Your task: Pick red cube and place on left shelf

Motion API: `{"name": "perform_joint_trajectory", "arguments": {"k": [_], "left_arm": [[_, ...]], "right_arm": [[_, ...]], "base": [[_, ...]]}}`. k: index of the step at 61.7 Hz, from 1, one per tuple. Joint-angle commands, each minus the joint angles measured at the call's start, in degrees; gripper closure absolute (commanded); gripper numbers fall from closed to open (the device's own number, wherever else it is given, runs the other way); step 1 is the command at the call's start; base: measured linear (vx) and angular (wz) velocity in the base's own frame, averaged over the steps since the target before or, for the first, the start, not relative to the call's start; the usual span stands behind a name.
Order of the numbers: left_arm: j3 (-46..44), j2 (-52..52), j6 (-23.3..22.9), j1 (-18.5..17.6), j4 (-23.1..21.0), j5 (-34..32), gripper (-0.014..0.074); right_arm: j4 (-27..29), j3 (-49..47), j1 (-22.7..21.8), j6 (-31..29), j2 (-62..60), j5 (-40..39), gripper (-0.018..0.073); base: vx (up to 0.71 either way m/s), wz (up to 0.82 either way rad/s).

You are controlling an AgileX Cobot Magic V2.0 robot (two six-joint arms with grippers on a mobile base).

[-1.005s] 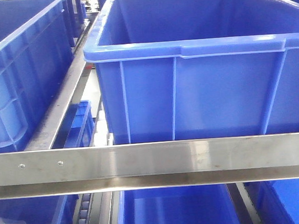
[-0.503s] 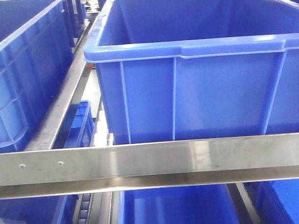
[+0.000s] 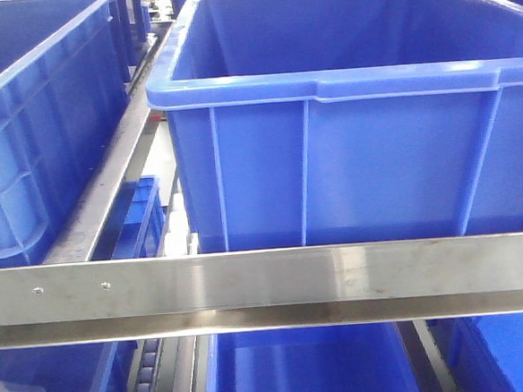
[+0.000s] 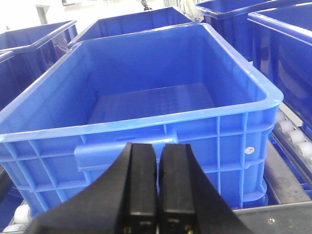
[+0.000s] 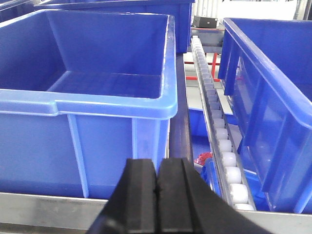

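A: Blue plastic on the left of the front view: a ribbed side crate (image 3: 33,131) stood on the left shelf (image 3: 267,281), behind its steel front rail.

B: Centre?

A: A large blue crate (image 3: 348,145), open-topped, sat just behind the rail. More crates showed on the tier below.

B: Left gripper (image 4: 157,190)?

A: Black fingers pressed nearly together, a thin slit between them, nothing held. It faced a crate's front wall (image 4: 146,146); the floor inside lay bare.

B: Right gripper (image 5: 157,200)?

A: Fingers touching, nothing between them. Beyond it a crate corner (image 5: 146,107), and to the right a roller track (image 5: 219,131).

B: The red cube?

A: Not identifiable in any view. A small red patch (image 5: 204,158) showed low beside the rollers; could not tell what it was.
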Motion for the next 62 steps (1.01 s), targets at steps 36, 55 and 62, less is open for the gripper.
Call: {"name": "perform_joint_trajectory", "arguments": {"k": [36, 55, 62], "left_arm": [[1.3, 0.0, 0.0, -0.4, -0.3, -5.2, 0.0491], [1.3, 0.0, 0.0, -0.4, -0.3, -5.2, 0.0491], [1.3, 0.0, 0.0, -0.4, -0.3, -5.2, 0.0491]], "right_arm": [[2.9, -1.4, -0.4, -2.2, -1.1, -4.7, 0.0503], [2.9, -1.4, -0.4, -2.2, -1.1, -4.7, 0.0503], [2.9, -1.4, -0.4, -2.2, -1.1, -4.7, 0.0503]], "base": [[0.00, 0.00], [0.00, 0.00], [0.00, 0.00]]}}
